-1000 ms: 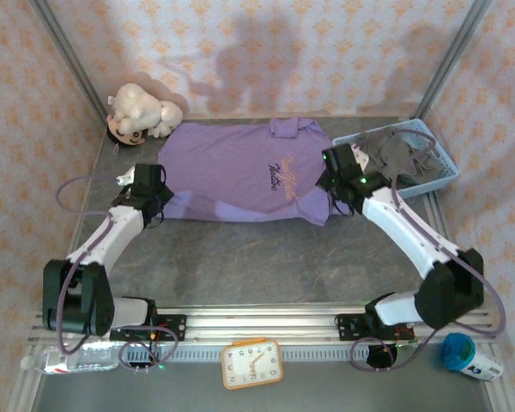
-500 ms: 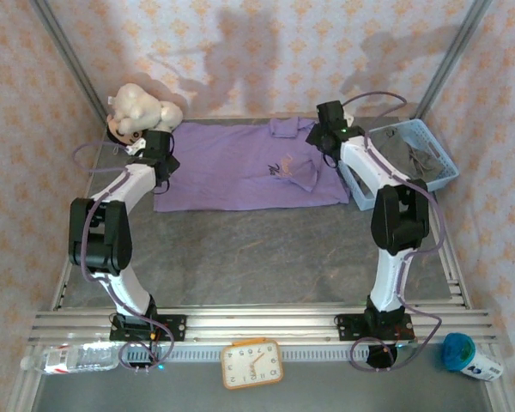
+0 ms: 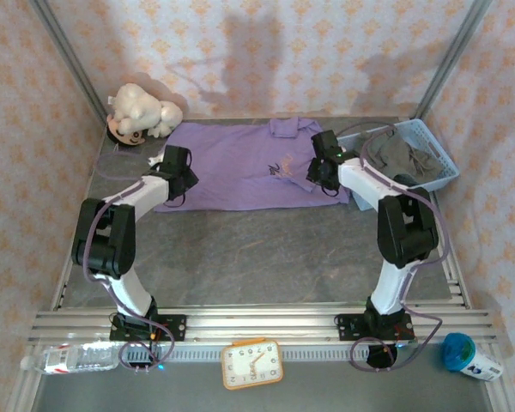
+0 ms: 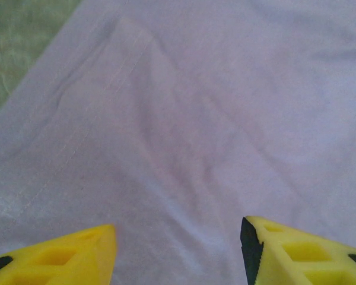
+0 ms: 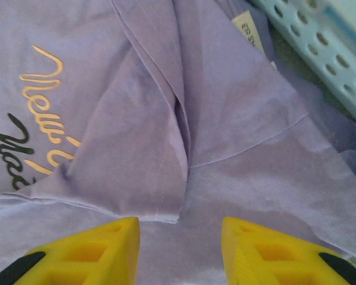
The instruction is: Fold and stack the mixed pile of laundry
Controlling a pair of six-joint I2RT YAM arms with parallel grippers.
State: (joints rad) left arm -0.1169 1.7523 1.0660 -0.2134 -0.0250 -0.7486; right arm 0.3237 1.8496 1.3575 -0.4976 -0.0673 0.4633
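1. The lilac-purple cloth shirt with script lettering on its chest (image 3: 240,176) lies flat at the far middle of the table, collar to the right. Its near edge runs straight, so one fold may already be in.
2. The left gripper (image 4: 178,240) hangs just above the shirt's left part. Its yellow fingers are apart with nothing between them, and smooth cloth with a hem line lies beneath.
3. The right gripper (image 5: 179,234) hovers over the shirt's right side, fingers likewise parted and empty. Under it a flap of cloth, probably the sleeve turned in, lies beside the gold and dark lettering (image 5: 35,119).
4. The arms stand at opposite sides of the garment, likely so that each can take one side and fold it evenly.
5. The crumpled dark grey-olive shirt (image 3: 399,154) sits unfolded in the light blue lattice plastic basket (image 3: 446,176) at the far right, just beside the purple shirt.
6. The dark grey stone-patterned table top (image 3: 257,249) is flat and matt. A white plush toy (image 3: 142,112) lies in its far left corner, near the shirt's bottom hem.
7. Walls of pink-orange patterned wallpaper (image 3: 283,60) enclose the space. Nearest, past the aluminium rail (image 3: 257,322) that bears the arm bases, lie an orange-framed clock (image 3: 251,363), a clear plastic bottle (image 3: 73,356) and a blue cup (image 3: 463,354).
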